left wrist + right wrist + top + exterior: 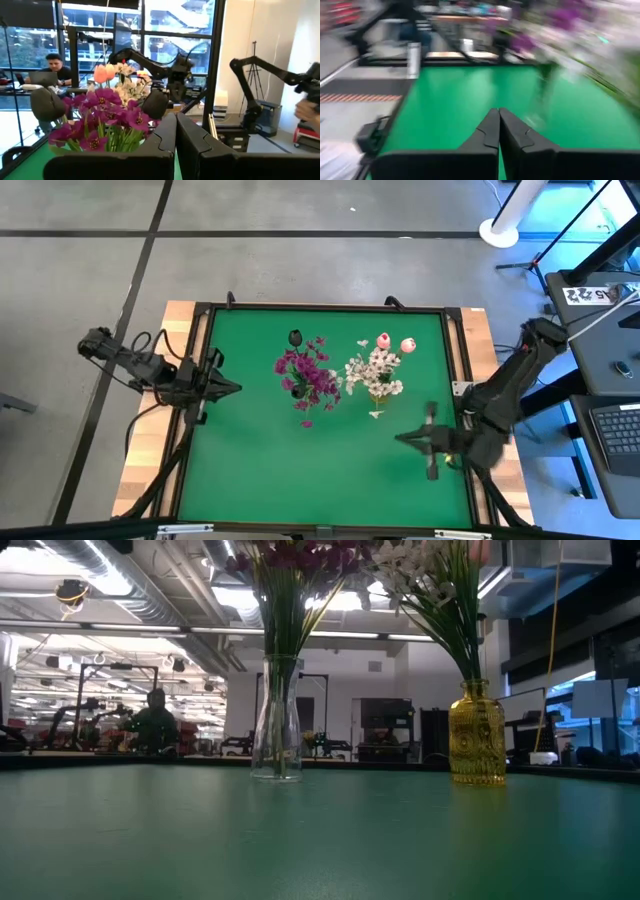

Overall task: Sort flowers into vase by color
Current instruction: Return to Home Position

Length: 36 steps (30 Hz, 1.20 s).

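Two vases stand mid-table. A clear glass vase (276,725) holds the magenta-purple sprays (308,375) and two dark buds (295,337). An amber glass vase (477,735) holds the white blossoms (373,372) and two pink tulip buds (394,342). All stems stick down into the vase mouths. My left gripper (232,388) is shut and empty near the table's left edge, pointing at the purple sprays (100,120). My right gripper (402,438) is shut and empty, right of centre and nearer than the amber vase, over bare green mat (460,105).
A small white blossom sticks out just in front of the amber vase. The green mat (260,470) is bare along its near half. A wooden frame (150,450) borders the table. A person (52,70) sits beyond the table in the room.
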### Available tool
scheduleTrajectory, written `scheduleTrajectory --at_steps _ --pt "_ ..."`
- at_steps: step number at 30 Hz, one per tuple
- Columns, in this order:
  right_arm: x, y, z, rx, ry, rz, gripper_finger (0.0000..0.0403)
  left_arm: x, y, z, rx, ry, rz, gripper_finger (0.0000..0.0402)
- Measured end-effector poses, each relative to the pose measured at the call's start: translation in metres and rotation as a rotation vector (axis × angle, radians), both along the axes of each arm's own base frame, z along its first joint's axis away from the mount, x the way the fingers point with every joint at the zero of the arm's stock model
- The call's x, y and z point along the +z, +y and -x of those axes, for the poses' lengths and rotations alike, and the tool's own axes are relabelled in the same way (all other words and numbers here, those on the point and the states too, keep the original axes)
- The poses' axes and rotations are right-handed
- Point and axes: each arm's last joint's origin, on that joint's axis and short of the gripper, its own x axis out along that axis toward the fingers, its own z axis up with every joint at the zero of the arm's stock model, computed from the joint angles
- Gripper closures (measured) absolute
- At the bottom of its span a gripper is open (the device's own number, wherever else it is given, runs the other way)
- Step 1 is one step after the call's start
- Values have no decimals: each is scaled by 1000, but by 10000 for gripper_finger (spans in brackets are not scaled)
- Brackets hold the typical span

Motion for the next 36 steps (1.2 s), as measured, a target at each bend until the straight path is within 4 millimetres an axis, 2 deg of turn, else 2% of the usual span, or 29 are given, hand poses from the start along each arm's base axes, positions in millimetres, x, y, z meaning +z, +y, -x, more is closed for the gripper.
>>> scheduleTrajectory --at_steps 4,8,11,14,18,23,26,36 --pt "1 -6 -29 273 -132 106 402 -2 0 -5 -27 15 2 401" --pt "-13 -31 -36 278 -178 146 403 -2 0 -6 -54 16 4 401" --pt "-26 -50 -32 244 -192 98 403 -2 0 -4 -50 18 -12 401" --pt "-42 -67 -20 244 -218 63 403 -6 5 -3 32 58 -57 401" --pt "-47 -88 -4 226 -319 19 403 -7 10 -4 60 67 -31 401" --pt "-50 -102 12 231 -362 4 403 -7 15 -6 63 68 -17 401" --pt "-54 -106 18 220 -321 21 403 -9 18 -7 83 70 -2 401" --pt "-58 -116 29 136 -263 48 403 -64 30 -11 118 28 85 401"
